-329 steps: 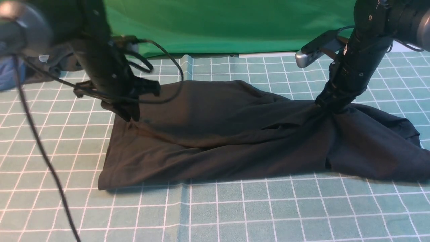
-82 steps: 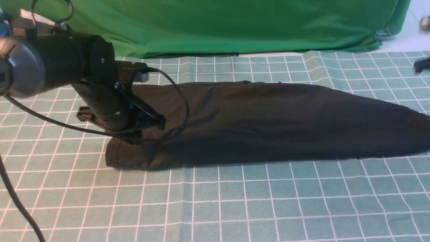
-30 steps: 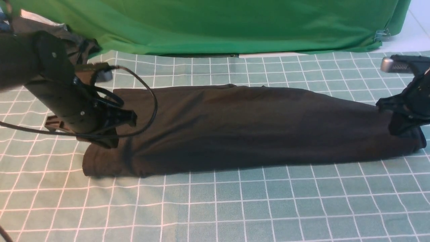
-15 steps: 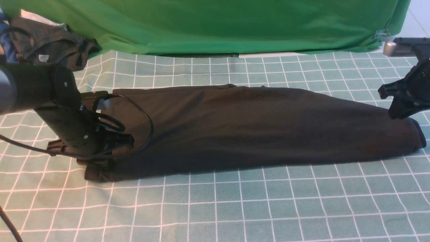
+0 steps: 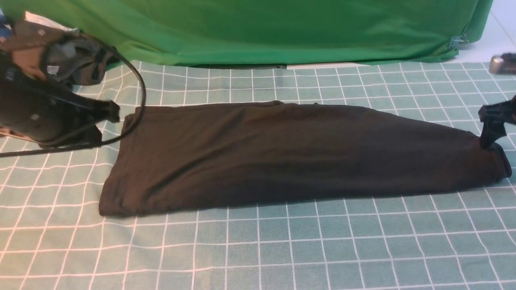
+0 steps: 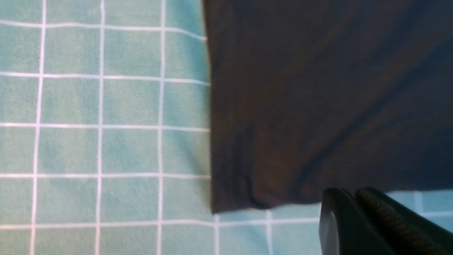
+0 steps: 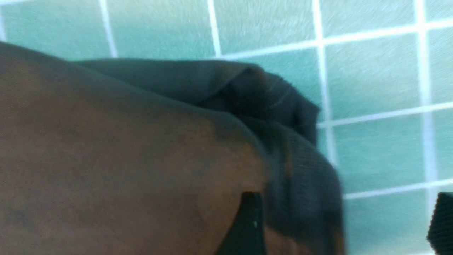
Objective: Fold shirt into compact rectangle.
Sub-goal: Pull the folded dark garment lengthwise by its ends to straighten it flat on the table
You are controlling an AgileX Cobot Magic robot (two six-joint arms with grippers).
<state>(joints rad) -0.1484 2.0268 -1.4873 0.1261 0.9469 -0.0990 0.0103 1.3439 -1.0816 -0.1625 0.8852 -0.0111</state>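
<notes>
Front view: the shirt (image 5: 282, 153) is lying flat as one long black band across the middle of the grid mat (image 5: 282, 249), wider at its left end and tapering to the right. Its left edge is running straight. Broad open mat is showing in front of it, and a narrower strip behind, up to the green backdrop (image 5: 262, 28). The left gripper (image 5: 96, 133) is hovering blurred just off the shirt's far left corner, apart from it. A dark grey garment (image 5: 76, 60) is sitting behind that arm. The right gripper (image 5: 492, 129) is meeting the shirt's right end.

Left wrist view: the left gripper (image 6: 354, 216) is showing its fingers pressed together, empty, beside the shirt's hem corner.

Right wrist view: the right gripper (image 7: 343, 226) is spreading wide, straddling the bunched ribbed end.
</notes>
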